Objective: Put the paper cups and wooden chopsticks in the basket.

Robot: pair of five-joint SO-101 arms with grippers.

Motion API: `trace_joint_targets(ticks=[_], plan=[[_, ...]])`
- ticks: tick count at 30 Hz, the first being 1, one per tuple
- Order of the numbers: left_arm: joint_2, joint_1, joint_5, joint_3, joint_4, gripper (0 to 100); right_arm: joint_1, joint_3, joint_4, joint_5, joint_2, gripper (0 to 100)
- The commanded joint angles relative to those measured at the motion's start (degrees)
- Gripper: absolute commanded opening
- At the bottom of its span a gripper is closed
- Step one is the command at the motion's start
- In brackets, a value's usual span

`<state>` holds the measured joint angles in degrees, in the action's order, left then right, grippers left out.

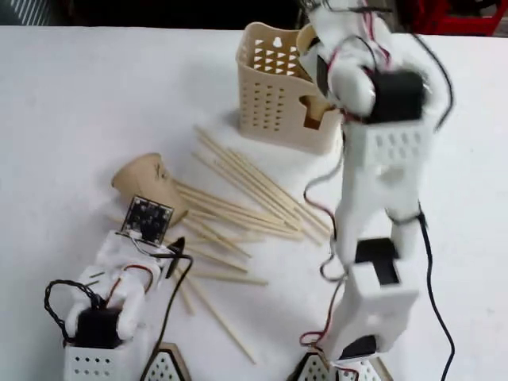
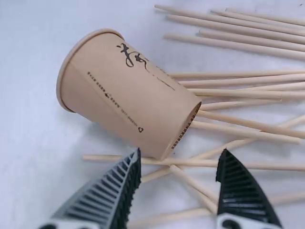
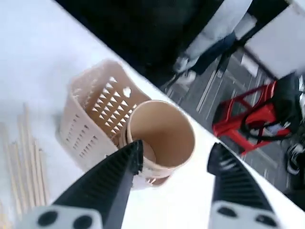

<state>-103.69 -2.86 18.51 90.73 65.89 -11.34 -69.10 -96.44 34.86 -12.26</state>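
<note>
The left gripper [image 2: 180,155] is held apart beside the fallen cup [image 2: 128,95] lying tipped against the chopsticks [image 2: 238,43], apparently for a grasp, while the right gripper [image 3: 177,144] is spread above a second cup [image 3: 162,129] lodged in the basket [image 3: 90,114].

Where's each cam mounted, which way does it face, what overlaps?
High view: fixed above the table, looking down on left arm, right arm, basket, lying paper cup, chopsticks.
Left wrist view: on left arm, facing past open left gripper to the lying paper cup.
Right wrist view: on right arm, facing past open right gripper to the basket.
Shared: high and left, the lying cup; high and right, the basket.
</note>
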Motion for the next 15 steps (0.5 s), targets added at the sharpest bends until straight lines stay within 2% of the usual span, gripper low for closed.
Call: trace_joint_targets(ticks=[1, 4, 13, 15], plan=[[-0.75, -0.22, -0.44, -0.35, -1.41, 26, -0.04, 0.26, -2.33, 0.0, 7.96, 12.3], [-0.75, -0.22, -0.44, -0.35, -1.41, 26, 1.71, 7.65, -2.24, 0.0, 12.09, 1.7], [-0.75, -0.4, -0.44, -0.35, -1.41, 26, 1.8, 43.43, -2.07, -0.26, 30.73, 1.8], [-0.75, -0.4, -0.44, -0.35, -1.41, 26, 1.8, 51.78, -1.89, -2.37, 36.18, 1.8]])
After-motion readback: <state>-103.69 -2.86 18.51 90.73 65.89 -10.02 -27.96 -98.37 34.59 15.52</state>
